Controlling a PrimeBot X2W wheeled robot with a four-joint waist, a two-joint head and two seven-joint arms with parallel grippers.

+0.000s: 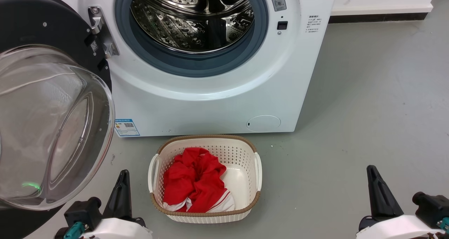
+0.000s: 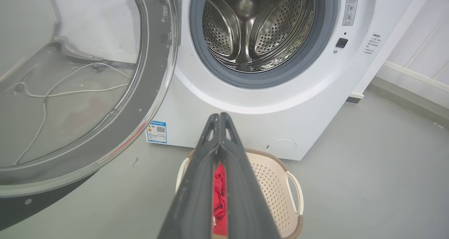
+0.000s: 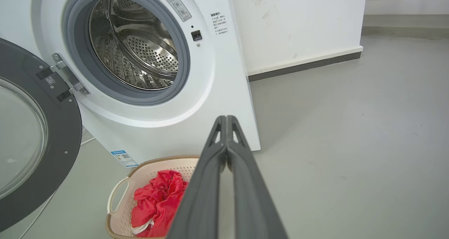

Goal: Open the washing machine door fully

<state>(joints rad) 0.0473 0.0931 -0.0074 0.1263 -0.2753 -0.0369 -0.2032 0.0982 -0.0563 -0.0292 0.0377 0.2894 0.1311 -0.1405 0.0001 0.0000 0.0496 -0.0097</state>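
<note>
The left gripper (image 2: 220, 117), its 2 long dark fingers pressed together on nothing, has the large round glossy black washing machine door (image 1: 52, 126), clear glass bowl bulging, just to its upper left in the head view, swung wide off the white boxy front-loading washing machine (image 1: 217, 102). The right gripper (image 3: 226, 118), also closed and empty, sits at lower right, well apart; any last push likely suits the left arm.
</note>
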